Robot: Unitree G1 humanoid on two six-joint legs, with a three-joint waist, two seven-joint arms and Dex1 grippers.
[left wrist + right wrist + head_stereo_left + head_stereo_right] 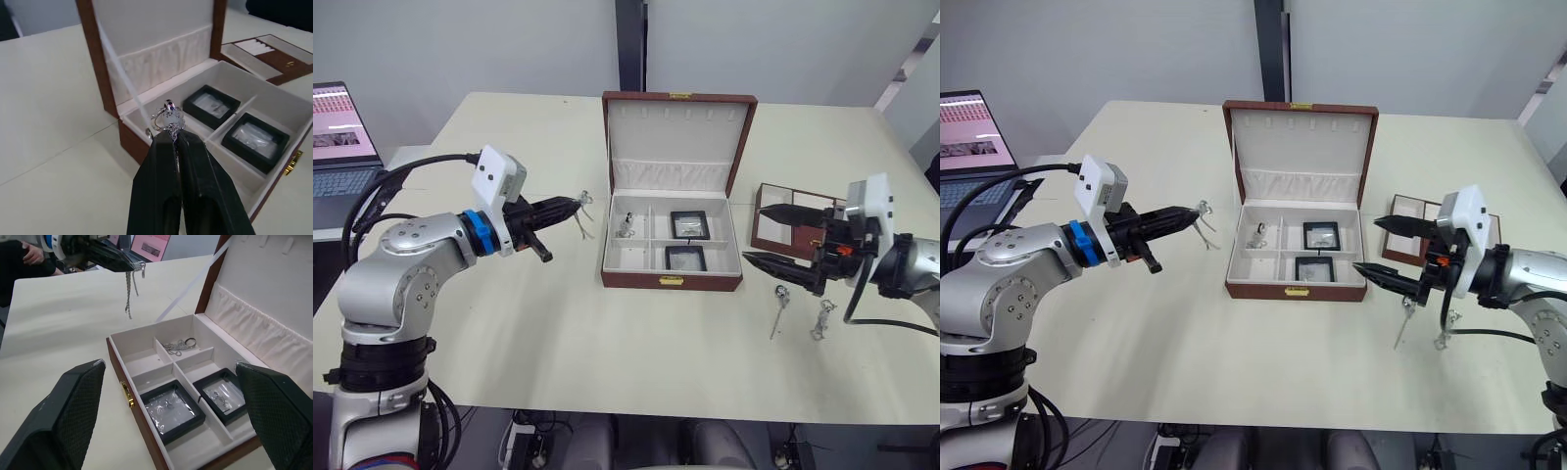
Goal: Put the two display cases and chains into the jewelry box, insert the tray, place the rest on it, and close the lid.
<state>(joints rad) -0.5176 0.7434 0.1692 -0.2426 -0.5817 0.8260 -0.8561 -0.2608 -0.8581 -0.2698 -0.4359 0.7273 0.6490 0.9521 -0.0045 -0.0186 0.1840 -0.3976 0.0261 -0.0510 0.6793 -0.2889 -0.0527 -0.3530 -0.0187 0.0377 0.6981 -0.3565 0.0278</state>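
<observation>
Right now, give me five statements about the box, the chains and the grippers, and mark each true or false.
1. The jewelry box has its lid up. True.
2. The left gripper is empty. False: it is shut on a chain that dangles from its tips, beside the box.
3. Both display cases lie inside the box. True.
4. The tray is already seated in the box. False: it sits on the table beside the box, on the robot's right.
5. The right gripper is clamped on a display case. False: its fingers are spread wide and hold nothing.
</observation>
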